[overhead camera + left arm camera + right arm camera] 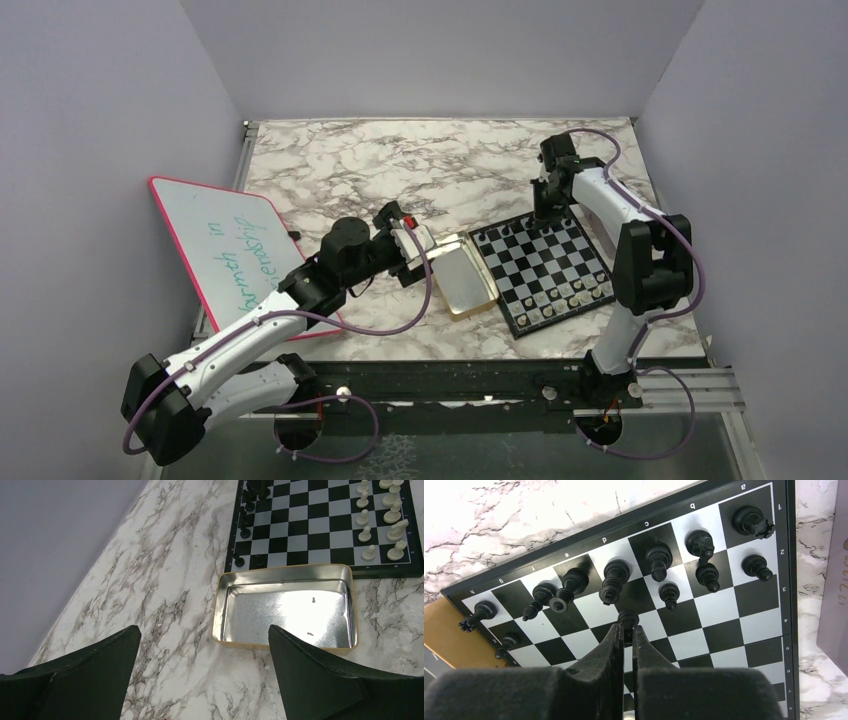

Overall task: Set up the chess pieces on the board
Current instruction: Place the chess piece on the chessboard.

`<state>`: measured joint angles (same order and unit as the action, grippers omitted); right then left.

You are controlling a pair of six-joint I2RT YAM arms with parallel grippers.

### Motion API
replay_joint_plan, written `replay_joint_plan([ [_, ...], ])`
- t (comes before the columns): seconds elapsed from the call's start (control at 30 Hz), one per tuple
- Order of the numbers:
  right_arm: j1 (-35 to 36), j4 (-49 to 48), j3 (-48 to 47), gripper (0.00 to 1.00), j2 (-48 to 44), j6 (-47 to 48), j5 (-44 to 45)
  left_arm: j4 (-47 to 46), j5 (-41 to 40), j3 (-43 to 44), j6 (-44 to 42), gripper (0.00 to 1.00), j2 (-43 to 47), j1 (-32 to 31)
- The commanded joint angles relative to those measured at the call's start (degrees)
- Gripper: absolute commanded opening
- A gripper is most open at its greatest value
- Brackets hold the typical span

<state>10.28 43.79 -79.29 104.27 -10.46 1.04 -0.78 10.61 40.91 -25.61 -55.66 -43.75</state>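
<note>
The board (548, 262) lies right of centre on the marble table. Black chess pieces (657, 556) stand along its far two rows in the right wrist view. White pieces (391, 516) stand along the near rows. My right gripper (626, 629) is over the board's black side, shut on a black pawn (628, 617) held just above a square. My left gripper (205, 630) is wide open with nothing in it, high over bare marble just in front of the gold tin (287, 609).
The open gold tin (465, 276) touches the board's left edge and has only specks inside. A pink-rimmed whiteboard (225, 250) lies at the left under the left arm. A small red object (407, 220) sits by the left gripper. Walls close in three sides.
</note>
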Motion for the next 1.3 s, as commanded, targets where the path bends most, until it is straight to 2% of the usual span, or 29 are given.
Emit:
replay_joint_plan([
  [0.0,-0.26,1.48,-1.77,0.07,1.24,0.00,1.65,-0.89,-0.44,-0.30,-0.45,0.99,1.40,-0.29],
  [1.27,-0.22,1.91,-3.16,0.12,5.11,0.09,2.17,-0.89,-0.66,-0.38,-0.68,0.99,1.65,-0.29],
])
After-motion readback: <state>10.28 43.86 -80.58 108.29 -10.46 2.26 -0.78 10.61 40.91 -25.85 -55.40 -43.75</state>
